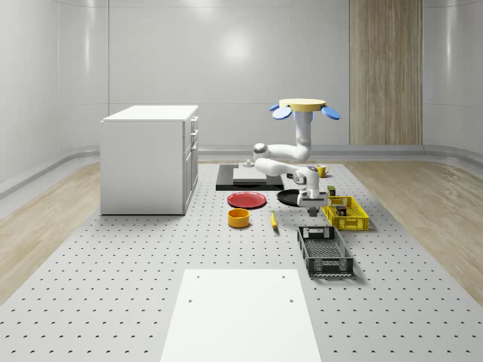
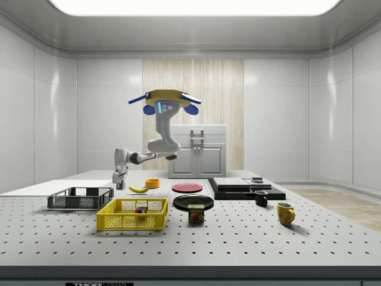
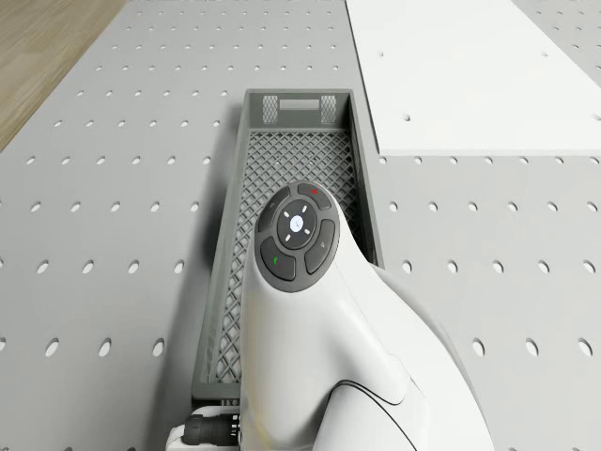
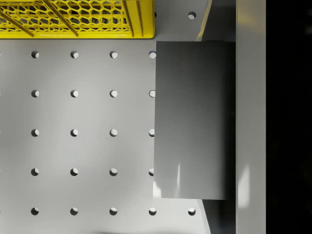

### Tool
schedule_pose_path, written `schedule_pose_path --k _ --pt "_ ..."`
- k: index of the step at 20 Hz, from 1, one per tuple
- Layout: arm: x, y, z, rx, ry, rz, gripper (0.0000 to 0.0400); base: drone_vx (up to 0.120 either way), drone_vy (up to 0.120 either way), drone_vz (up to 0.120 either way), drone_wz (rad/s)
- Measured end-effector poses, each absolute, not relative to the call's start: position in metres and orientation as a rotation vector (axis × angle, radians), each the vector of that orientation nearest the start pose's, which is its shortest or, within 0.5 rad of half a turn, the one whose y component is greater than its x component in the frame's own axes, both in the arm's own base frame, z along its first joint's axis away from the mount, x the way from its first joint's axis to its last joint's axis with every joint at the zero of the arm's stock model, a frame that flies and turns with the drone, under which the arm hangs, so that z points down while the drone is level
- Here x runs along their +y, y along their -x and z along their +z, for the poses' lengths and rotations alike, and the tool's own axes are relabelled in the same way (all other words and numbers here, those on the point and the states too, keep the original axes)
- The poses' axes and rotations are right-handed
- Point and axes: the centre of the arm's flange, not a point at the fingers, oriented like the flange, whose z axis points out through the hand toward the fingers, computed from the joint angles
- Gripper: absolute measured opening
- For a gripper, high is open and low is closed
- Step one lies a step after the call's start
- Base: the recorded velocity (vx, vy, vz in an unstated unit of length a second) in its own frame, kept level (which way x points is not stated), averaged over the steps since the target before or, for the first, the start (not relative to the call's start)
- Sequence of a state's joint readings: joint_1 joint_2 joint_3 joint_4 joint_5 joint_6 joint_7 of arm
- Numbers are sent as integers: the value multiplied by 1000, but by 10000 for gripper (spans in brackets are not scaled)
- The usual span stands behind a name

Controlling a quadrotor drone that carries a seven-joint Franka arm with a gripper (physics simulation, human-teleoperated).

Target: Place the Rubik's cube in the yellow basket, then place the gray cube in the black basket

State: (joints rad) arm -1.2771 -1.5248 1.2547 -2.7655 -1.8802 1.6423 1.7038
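- Black mesh basket (image 1: 330,268) lay nearest on the perforated table (image 1: 113,264), just beyond a white panel (image 1: 241,317), with nothing visible inside it in the drone view.
- Just past its far end, the end effector (image 1: 309,202) hung low over the table, between the black basket and the yellow basket (image 1: 355,223).
- It was closed on the gray cube (image 4: 195,122), held clear of the table in the wrist view.
- The Rubik's cube (image 2: 141,209) sat inside the yellow basket.
- An orange bowl (image 1: 238,218), a banana (image 1: 273,219) and a red plate (image 1: 247,200) lay towards the whole-scene view's left.
- The drone (image 1: 303,105) hovered farther back, above the table, beyond the yellow basket's far end.
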Motion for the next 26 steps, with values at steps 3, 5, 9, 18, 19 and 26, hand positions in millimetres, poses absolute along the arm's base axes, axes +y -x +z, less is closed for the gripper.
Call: schedule_pose_path --k 3,5,9,18,19,26 --pt "-2 -331 533 -2 -1 784 252 120 0 0 0" --pt "-2 -331 533 -2 -1 784 252 120 0 0 0" --pt "-2 -331 533 -2 -1 784 252 120 0 0 0" --pt "-2 -331 533 -2 -1 784 252 120 0 0 0" --pt "-2 -331 533 -2 -1 784 252 120 0 0 0" --pt "-2 -331 533 -2 -1 784 252 120 0 0 0"
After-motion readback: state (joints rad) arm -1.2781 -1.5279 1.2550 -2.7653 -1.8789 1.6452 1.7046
